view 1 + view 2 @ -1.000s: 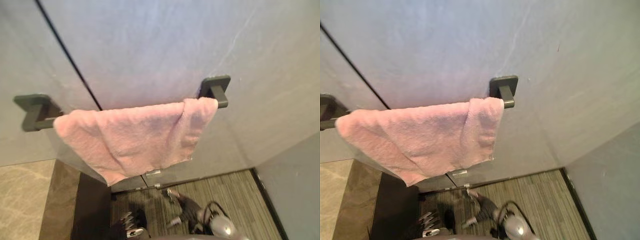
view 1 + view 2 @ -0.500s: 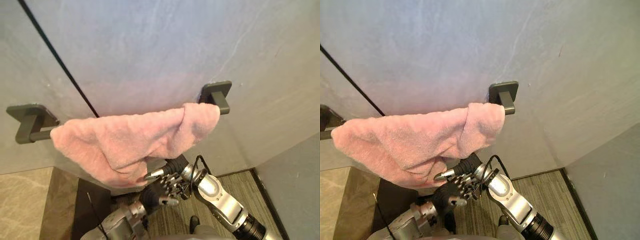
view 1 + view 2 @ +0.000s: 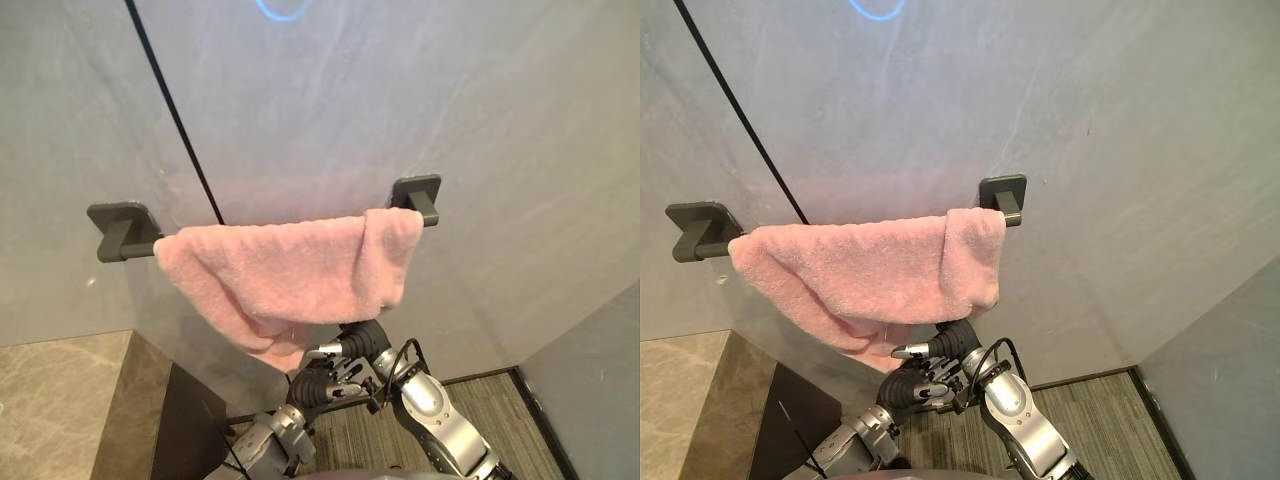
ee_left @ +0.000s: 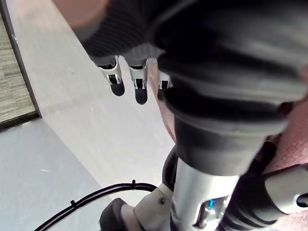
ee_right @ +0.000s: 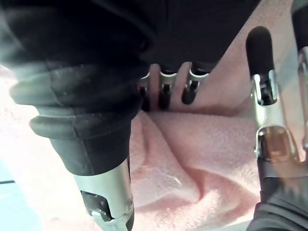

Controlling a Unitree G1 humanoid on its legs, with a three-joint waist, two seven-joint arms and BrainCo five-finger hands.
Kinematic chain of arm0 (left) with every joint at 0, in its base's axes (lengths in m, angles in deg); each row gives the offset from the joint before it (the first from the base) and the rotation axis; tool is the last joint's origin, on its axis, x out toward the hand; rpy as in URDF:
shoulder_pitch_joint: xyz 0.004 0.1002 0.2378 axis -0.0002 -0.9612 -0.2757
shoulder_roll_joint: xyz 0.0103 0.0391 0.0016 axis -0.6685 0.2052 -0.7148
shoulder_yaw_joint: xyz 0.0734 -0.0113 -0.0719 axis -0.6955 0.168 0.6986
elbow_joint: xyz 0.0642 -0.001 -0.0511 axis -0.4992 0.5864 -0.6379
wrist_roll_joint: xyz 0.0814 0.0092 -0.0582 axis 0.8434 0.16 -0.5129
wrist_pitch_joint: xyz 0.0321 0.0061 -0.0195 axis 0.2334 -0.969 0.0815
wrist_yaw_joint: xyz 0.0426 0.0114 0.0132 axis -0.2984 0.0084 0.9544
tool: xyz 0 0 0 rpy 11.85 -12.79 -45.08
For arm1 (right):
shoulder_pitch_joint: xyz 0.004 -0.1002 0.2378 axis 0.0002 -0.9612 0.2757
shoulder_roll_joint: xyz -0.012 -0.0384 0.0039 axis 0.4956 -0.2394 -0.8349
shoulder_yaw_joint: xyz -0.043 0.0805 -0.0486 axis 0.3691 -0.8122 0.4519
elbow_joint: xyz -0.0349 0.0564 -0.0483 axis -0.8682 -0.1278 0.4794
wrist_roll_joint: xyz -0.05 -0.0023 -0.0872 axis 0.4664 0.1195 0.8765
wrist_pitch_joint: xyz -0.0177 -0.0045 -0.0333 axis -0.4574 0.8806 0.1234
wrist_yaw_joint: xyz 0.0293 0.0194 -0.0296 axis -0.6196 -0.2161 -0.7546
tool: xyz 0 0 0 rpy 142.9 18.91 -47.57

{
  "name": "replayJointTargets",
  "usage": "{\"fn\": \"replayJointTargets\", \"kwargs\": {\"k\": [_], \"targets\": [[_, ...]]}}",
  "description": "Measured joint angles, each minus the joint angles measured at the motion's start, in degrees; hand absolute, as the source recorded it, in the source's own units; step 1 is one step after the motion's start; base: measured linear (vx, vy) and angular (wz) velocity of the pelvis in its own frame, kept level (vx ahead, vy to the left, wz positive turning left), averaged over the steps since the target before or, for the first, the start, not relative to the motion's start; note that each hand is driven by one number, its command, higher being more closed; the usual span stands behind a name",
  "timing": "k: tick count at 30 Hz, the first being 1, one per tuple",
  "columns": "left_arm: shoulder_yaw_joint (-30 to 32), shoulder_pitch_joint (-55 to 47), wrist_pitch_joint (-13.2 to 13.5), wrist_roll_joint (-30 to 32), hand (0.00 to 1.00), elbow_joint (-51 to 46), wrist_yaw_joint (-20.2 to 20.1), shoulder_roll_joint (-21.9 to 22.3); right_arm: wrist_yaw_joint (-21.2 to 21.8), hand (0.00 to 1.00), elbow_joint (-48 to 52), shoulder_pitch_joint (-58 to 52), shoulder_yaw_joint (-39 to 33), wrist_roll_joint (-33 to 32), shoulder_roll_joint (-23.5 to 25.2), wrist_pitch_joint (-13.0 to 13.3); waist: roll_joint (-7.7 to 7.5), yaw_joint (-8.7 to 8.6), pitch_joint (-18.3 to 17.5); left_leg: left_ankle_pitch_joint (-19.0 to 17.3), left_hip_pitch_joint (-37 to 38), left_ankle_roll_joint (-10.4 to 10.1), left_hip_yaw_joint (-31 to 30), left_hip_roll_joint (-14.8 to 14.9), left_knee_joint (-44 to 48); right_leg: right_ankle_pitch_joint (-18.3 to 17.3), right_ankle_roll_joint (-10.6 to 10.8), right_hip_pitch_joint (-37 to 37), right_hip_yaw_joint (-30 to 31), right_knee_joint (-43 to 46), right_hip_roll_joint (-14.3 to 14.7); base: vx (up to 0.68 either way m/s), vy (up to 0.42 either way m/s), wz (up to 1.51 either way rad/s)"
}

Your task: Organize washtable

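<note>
A pink towel [image 3: 290,272] hangs bunched over a dark bar fixed to the grey wall by a left bracket [image 3: 118,228] and a right bracket [image 3: 417,195]. Both hands are raised just under its lowest fold. My right hand [image 3: 362,342] comes up from the lower right, and its fingers [image 5: 163,95] reach into a crease of the towel [image 5: 192,159] without curling round it. Close beside it, slightly lower, is my left hand [image 3: 312,382]. Its fingers [image 4: 126,79] are fairly straight and hold nothing.
A thin dark seam [image 3: 172,100] runs down the wall behind the bar. Below are a dark cabinet side [image 3: 170,425] with a stone top [image 3: 50,400] at left, striped carpet [image 3: 520,415] at right, and a side wall [image 3: 600,380] at the far right.
Both hands have come up from near the floor to the towel's lower edge, which is now gathered higher. The camera has tilted, so the whole picture has shifted.
</note>
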Motion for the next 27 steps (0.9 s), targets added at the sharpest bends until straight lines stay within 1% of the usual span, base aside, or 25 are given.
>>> {"fn": "replayJointTargets", "kwargs": {"k": [2, 3, 4, 5, 7, 9, 10, 13, 15, 17, 19, 20, 22, 24, 27], "targets": [[1.25, -0.01, 0.0, 0.0, 0.0, 0.15, 0.03, 0.92, 0.04, 0.0, -1.17, -0.31, -0.72, 0.13, 0.14, -0.01, -0.26, 0.03, -0.18, 0.1, -0.03, -0.08, -0.05, 0.0, 0.0, 0.34, 0.07, 0.01, -0.01, -0.06, 0.01, 0.0, 0.0, 0.0], [1.78, -0.04, 0.0, 0.0, 0.0, 0.22, 0.02, 1.23, 0.13, 0.0, -1.99, -1.31, -1.27, 0.13, 0.04, 0.25, -0.29, 0.08, -0.19, 0.26, -0.09, 0.12, -0.13, -0.01, 0.0, 0.39, 0.01, -0.01, -0.02, -0.03, 0.02, 0.02, -0.002, 0.05], [2.99, -0.25, -0.19, 0.39, 0.0, 1.34, 0.03, 1.59, 0.27, 0.0, -4.32, -2.73, -2.64, 0.33, 0.93, 0.97, -0.36, 0.04, -0.23, 0.31, -0.25, 0.07, -0.39, -0.01, 0.01, 0.44, -0.05, -0.11, -0.14, 0.14, 0.03, 0.02, -0.003, 0.06], [5.4, -1.7, -0.07, 3.03, 0.0, 2.3, -0.04, 2.59, 1.12, 0.0, -6.2, -4.2, -4.37, 2.39, 1.92, 0.33, -0.36, 0.04, -0.23, 0.32, -0.46, 0.05, -0.44, 0.0, 0.01, 0.41, -0.05, -0.27, -0.17, 0.08, 0.06, 0.02, -0.003, 0.06], [8.65, -3.41, 0.13, 5.2, 0.0, 2.28, -0.26, 3.91, 1.6, 0.0, -9.03, -7.56, -6.15, 3.94, 2.08, -0.71, -0.35, 0.08, -0.23, 0.31, -0.83, 0.04, -0.44, -0.02, 0.0, 0.36, 0.02, -0.41, -0.23, -0.34, 0.06, 0.0, 0.0, 0.0], [10.3, -4.49, 1.01, 6.86, 0.0, 2.28, -0.61, 4.52, 2.48, 0.0, -11.36, -9.6, -6.54, 4.76, 0.91, -1.45, -0.31, 0.13, -0.19, 0.29, -0.89, 0.04, -0.37, -0.02, -0.01, 0.21, 0.08, -0.36, -0.22, -0.67, 0.08, 0.0, 0.0, 0.0], [10.76, -5.02, 1.11, 7.59, 0.0, 2.29, -1.44, 4.65, 3.21, 0.0, -11.57, -10.66, -7.22, 5.21, 0.91, -2.01, -0.26, 0.1, -0.16, 0.29, -0.89, 0.04, -0.34, 0.01, -0.01, 0.2, 0.09, -0.37, -0.21, -0.71, 0.12, 0.0, 0.0, 0.0], [10.98, -5.2, 1.2, 9.41, 0.0, 3.41, -2.52, 4.89, 4.07, 0.0, -11.58, -12.11, -7.72, 5.22, 0.98, -2.06, -0.25, -0.01, -0.16, 0.29, -0.76, 0.03, -0.13, 0.06, -0.01, 0.3, 0.01, -0.37, -0.06, -0.71, 0.18, 0.01, 0.0, -0.04], [11.55, -5.09, 1.2, 11.21, 0.0, 6.29, -3.66, 5.38, 5.1, 0.0, -11.59, -12.96, -8.79, 7.72, 0.94, -2.05, -0.3, -0.02, -0.18, 0.29, -0.65, 0.03, 0.06, 0.07, 0.0, 0.41, 0.05, -0.35, 0.04, -0.7, 0.18, 0.0, 0.001, -0.02], [12.85, -5.57, 1.19, 12.47, 0.0, 9.12, -4.55, 5.34, 5.86, 0.0, -11.58, -13.57, -9.95, 11.94, 0.81, -2.02, -0.38, 0.0, -0.14, 0.26, -0.18, 0.01, 0.93, 0.12, 0.0, 0.44, 0.03, -0.2, 0.54, -0.66, 0.21, 0.0, 0.003, -0.09], [12.99, -6.5, 1.21, 13.4, 0.0, 9.53, -5.37, 5.16, 6.5, 0.0, -11.5, -13.82, -9.9, 12.77, 0.21, -1.97, -0.52, 0.07, -0.18, 0.12, 0.4, -0.07, 1.46, 0.15, 0.0, 0.41, 0.06, -0.07, 1.33, -0.63, 0.26, -0.01, 0.008, -0.18], [12.95, -7.09, 1.23, 13.61, 0.0, 9.53, -6.32, 4.69, 7.39, 0.0, -10.88, -14.16, -9.86, 12.72, -0.34, -1.96, -0.52, 0.05, -0.16, 0.06, 0.52, -0.06, 1.93, 0.15, 0.0, 0.35, 0.09, -0.07, 1.5, -0.63, 0.25, -0.01, 0.011, -0.18], [12.32, -7.86, 1.23, 13.95, 0.0, 9.51, -6.83, 4.27, 8.52, 0.0, -9.47, -14.81, -9.72, 12.65, -0.76, -1.84, -0.59, 0.13, -0.13, -0.11, 0.98, -0.06, 2.81, 0.23, 0.02, 0.31, 0.01, -0.16, 2.39, -0.63, 0.34, -0.02, 0.014, -0.24], [11.89, -8.83, 1.24, 14.55, 0.0, 9.19, -7.59, 4.33, 9.36, 0.0, -8.91, -14.8, -8.92, 11.65, -0.81, -1.56, -0.65, 0.15, -0.15, -0.81, 1.94, -0.15, 4.12, 0.39, 0.03, 0.38, 0.02, -0.16, 3.84, -0.56, 0.53, -0.02, 0.022, -0.4], [10.45, -9.54, 1.24, 14.97, 0.0, 6.63, -7.71, 4.18, 11.07, 0.0, -7.1, -14.25, -6.45, 9.11, -1.33, -1.26, -0.88, 0.18, -0.11, -1.41, 3.38, -0.43, 6.38, 0.64, 0.07, 0.65, 0.1, -0.3, 6.38, -0.47, 0.92, -0.02, 0.014, -0.42]]}}
